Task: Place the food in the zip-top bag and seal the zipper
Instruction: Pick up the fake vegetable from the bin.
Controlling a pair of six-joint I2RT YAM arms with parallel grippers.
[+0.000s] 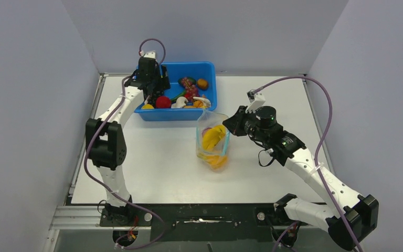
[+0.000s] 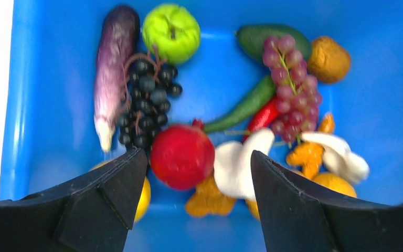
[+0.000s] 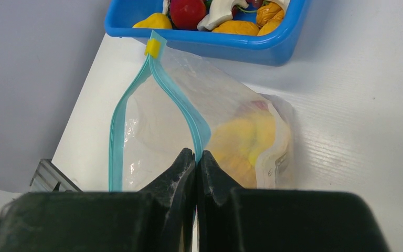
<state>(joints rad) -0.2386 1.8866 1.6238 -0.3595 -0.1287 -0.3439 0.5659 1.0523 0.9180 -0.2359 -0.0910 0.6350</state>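
1. White table [image 1: 152, 163], bare near the arm bases, grey walls on three sides.
2. Right gripper [image 3: 195, 155] is mid-table at the right side of the zip-top bag [image 1: 212, 144]. Its jaws are pinched shut on one lip of the zipper [image 3: 181, 102], with no gap between the fingertips.
3. The bag is clear and floppy and sits mid-table with its mouth gaping. The other teal lip bows away to the left. Both lips meet at a yellow slider tab [image 3: 152, 47], just beside the near wall of the blue tub [image 3: 252, 50].
4. Inside the bag, past the shut jaws, is a yellow banana bunch [image 3: 244, 142]. An orange piece [image 1: 218, 161] lies at the bag's near end. Nothing blocks the mouth.
5. The tub is at the far edge of the table, just behind the bag and full of loose food.
6. Left gripper [image 2: 198, 155] hangs over the tub's left part with its jaws spread wide, gripping nothing.
7. Seen between the fingers in the left wrist view: a red pomegranate [image 2: 181, 157], with a white mushroom [image 2: 236, 163] touching its right side. A yellow fruit [image 2: 142, 195] is half hidden behind the left finger.
8. Farther in: black grapes [image 2: 147, 105] against a purple eggplant [image 2: 113, 68]. A green chili [image 2: 241, 107] and a red chili [image 2: 262, 115] lie crossed under the reddish-purple grapes [image 2: 291, 84]. Orange bits [image 2: 307, 155] are to the right.
9. At the far wall: a green apple [image 2: 171, 31], a dark green piece [image 2: 267, 38] and a brown lump [image 2: 329, 59].
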